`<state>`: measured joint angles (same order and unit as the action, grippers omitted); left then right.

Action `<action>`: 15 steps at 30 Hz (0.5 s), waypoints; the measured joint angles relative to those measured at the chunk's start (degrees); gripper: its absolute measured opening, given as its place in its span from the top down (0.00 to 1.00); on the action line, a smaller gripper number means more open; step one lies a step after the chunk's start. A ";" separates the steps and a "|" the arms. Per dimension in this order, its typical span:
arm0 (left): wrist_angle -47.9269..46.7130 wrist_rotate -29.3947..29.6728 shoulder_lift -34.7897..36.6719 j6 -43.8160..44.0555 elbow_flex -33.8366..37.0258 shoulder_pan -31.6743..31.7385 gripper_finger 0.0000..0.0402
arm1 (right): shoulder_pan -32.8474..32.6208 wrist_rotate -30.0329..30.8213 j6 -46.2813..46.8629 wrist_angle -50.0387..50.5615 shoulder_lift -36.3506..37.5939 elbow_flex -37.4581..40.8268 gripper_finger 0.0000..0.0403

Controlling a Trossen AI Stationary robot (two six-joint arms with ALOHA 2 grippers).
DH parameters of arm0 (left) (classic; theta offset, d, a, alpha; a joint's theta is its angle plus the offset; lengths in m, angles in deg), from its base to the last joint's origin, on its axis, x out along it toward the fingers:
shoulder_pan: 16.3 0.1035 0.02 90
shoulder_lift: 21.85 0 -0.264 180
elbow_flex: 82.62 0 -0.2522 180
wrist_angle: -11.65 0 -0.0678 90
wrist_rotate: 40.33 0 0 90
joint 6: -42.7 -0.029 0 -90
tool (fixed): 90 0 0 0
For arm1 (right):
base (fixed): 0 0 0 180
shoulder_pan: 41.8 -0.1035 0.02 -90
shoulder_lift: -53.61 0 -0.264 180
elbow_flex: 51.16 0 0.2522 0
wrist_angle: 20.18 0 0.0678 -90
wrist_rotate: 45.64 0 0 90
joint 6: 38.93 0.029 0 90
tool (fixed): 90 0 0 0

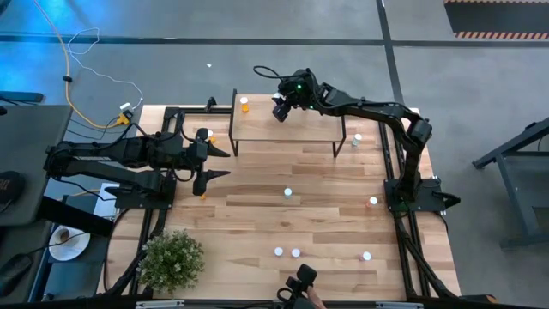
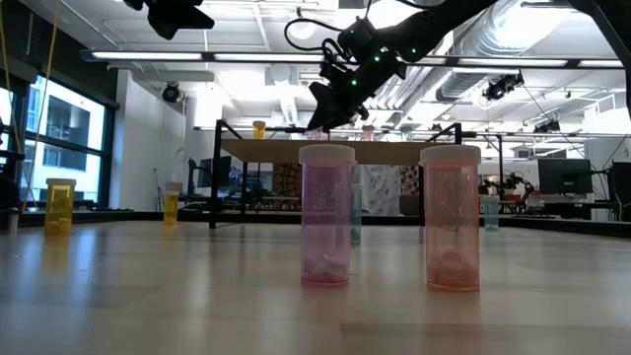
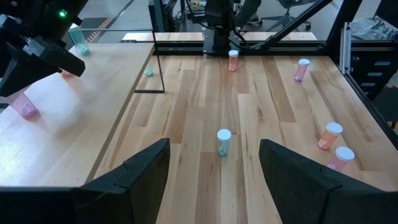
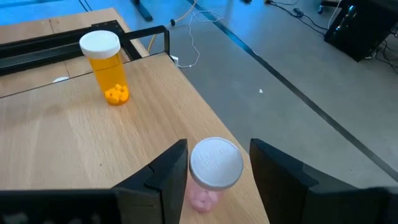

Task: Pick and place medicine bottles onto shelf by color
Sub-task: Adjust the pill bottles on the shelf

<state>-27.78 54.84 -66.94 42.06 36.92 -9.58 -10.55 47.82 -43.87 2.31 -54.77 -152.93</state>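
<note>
The right pincer (image 4: 214, 171) stands part open at the upright pink bottle (image 4: 213, 174) on the shelf (image 4: 74, 143), the orange bottle (image 4: 107, 67) well beyond it.

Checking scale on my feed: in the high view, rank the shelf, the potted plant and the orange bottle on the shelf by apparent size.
1. Shelf, the widest footprint.
2. Potted plant, clearly smaller than the shelf.
3. Orange bottle, a tiny dot on the shelf's corner.
The plant stands tall toward the overhead camera, so it may look somewhat enlarged.
</note>
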 joint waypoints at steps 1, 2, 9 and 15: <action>0.00 0.00 -0.01 0.00 0.00 0.00 0.41 | 0.00 -0.02 0.00 0.00 0.00 0.00 0.59; 0.00 0.00 -0.01 0.00 0.00 0.00 0.41 | 0.00 0.00 0.00 0.00 0.00 0.00 0.59; 0.00 -0.01 -0.01 0.00 0.00 0.00 0.41 | 0.00 0.00 0.02 -1.95 0.02 0.00 0.59; 0.00 0.00 -0.01 0.00 0.00 -0.02 0.41 | 0.00 0.00 0.02 -3.02 0.04 0.00 0.59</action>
<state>-27.78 54.84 -66.95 42.06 36.92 -9.60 -10.55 47.82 -43.86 -0.70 -54.72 -152.93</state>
